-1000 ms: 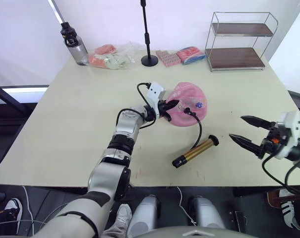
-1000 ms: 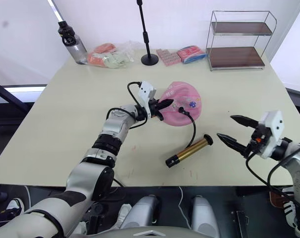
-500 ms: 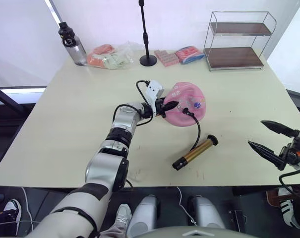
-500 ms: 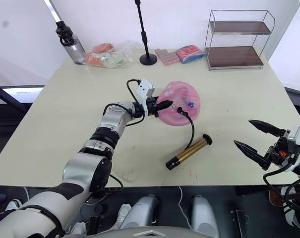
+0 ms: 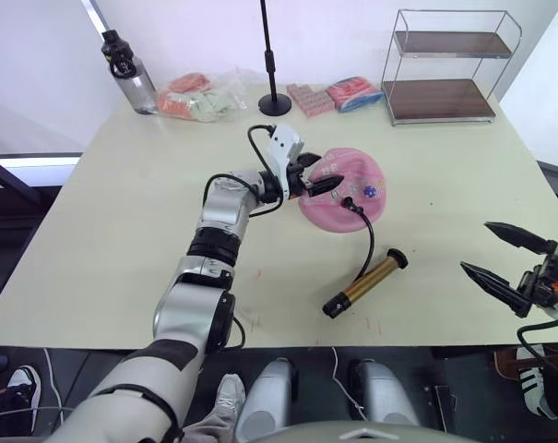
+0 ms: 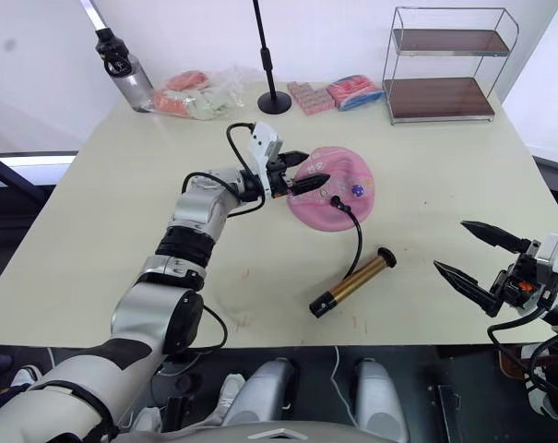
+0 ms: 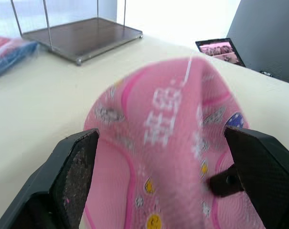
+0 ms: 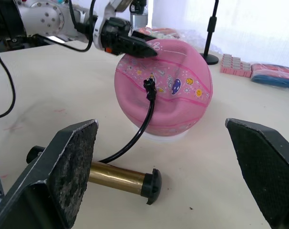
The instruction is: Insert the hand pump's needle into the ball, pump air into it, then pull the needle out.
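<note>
The pink ball [image 5: 345,187], dented and partly squashed, lies mid-table. The needle's small black fitting [image 5: 346,201] is stuck in its top, the pin itself hidden; it shows too in the right wrist view [image 8: 149,86]. A black hose [image 5: 369,245] runs from it to the hand pump [image 5: 363,282], which lies flat on the table nearer to me, bronze barrel slanting off to the right, past the ball. My left gripper [image 5: 315,173] is open at the ball's left edge, its fingers [image 7: 75,174] spread to either side of the ball [image 7: 173,138]. My right gripper [image 5: 475,246] hangs open by the table's right front edge.
Along the far edge stand a dark-capped bottle [image 5: 122,72], a clear bag of pink packets [image 5: 200,97], a black stand pole [image 5: 271,55], more packets [image 5: 338,95] and a two-tier wire rack [image 5: 445,69]. Bare tabletop [image 5: 122,221] lies left of my left arm.
My left gripper has opened and let go of the ball's rim. The right arm drew back toward the table's right front edge, then held still. The camera shifted slightly.
</note>
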You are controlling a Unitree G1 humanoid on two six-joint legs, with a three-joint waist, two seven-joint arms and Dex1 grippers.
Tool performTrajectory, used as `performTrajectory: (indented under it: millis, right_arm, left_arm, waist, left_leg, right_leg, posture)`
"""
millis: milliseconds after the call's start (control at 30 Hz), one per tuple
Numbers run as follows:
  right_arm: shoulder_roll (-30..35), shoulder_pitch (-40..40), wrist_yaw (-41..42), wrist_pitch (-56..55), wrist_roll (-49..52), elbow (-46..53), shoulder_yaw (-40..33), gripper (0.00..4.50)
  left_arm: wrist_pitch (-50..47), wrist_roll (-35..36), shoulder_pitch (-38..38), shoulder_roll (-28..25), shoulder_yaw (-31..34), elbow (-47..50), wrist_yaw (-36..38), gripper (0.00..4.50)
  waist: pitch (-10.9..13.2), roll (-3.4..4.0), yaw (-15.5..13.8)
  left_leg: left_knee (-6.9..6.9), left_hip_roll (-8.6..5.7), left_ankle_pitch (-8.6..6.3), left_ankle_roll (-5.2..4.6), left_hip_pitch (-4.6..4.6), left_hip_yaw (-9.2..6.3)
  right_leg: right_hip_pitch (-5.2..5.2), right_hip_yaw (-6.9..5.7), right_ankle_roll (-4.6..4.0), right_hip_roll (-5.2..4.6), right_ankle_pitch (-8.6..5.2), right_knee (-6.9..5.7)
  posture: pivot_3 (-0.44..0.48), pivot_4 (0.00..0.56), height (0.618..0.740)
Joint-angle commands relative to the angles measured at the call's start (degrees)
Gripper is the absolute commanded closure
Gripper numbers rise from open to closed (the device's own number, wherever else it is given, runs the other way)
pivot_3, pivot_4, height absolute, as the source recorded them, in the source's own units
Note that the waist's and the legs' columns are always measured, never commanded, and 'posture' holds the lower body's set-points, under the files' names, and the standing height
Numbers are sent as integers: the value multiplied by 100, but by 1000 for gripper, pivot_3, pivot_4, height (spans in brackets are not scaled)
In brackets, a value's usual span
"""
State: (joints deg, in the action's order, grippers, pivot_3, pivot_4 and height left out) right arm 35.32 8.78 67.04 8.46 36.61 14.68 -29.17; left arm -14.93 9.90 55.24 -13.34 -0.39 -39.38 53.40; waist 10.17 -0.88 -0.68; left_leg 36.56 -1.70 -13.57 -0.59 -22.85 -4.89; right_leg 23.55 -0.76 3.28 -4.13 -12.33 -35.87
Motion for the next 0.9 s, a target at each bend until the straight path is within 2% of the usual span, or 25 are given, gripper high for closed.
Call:
performTrajectory:
  millis: [33,233,533,667,900]
  right_arm:
    - [-12,-7,21,-142,197,72,-1,0]
    - [-7,37,39,-204,262,48,32,0]
    - [192,171,443,-301,419,-135,-66,0]
    - [336,130,683,-334,473,-319,-46,0]
    - [623,45,1200,-444,528,-773,-142,0]
  left_arm:
    - [-499,328,-78,-211,117,1195,15,58]
    - [-1367,632,-569,-526,-68,2617,148,58]
    - [-2407,1125,-1977,-1563,-331,4708,604,58]
    - [-2448,1125,-2521,-1829,-607,5075,660,58]
    - [-2440,1114,-3133,-1789,-939,5459,424,58]
  waist:
    - [2,2,9]
    - [3,5,20]
    - [4,8,29]
    - [4,12,18]
    - [5,11,-5]
  left_leg:
    - [0,0,0,0,1,1]
    - [1,2,0,1,8,8]
    - [21,5,0,0,8,12]
    - [28,15,-1,-2,14,16]
    - [62,28,-1,-3,11,32]
  right_leg:
    - [0,1,0,0,0,-1]
    - [0,11,-4,1,2,-6]
    - [0,17,-20,2,13,-15]
    - [-1,30,-17,2,15,-19]
    - [-2,29,-9,5,11,-45]
  posture:
    - [0,150,740]
    - [0,150,740]
    - [0,150,740]
    - [0,150,740]
    - [0,150,740]
